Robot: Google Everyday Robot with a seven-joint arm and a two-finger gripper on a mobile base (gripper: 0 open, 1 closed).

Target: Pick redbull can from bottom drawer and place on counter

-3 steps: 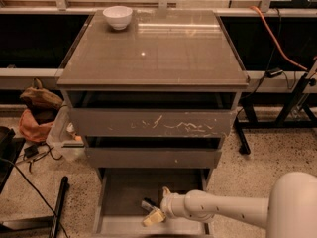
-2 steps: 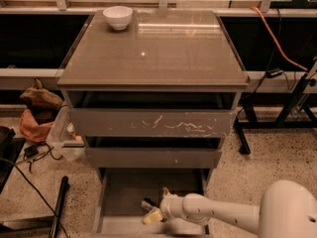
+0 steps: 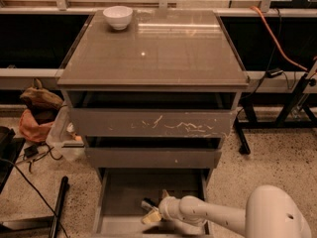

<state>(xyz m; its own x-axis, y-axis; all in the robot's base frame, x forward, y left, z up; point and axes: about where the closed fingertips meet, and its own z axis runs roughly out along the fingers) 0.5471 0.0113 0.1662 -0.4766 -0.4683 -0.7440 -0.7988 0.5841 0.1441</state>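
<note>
Robot's hand [image 3: 153, 211] sits low inside the bottom drawer [image 3: 121, 195], right at the can [image 3: 147, 204] lying on the drawer floor. Open or closed: open. Best to centre on the can's middle, grip firmly and lift straight up before heading for the bench [image 3: 158, 58].

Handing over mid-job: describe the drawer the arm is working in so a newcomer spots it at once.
Find the grey-brown cabinet with a white bowl on its glossy top. Go down its three drawers to the bottom drawer, pulled out by the floor, where the gripper hangs beside a small can. Unlike the white-scratched drawer and the plain middle one above, its flat inside shows.
</note>
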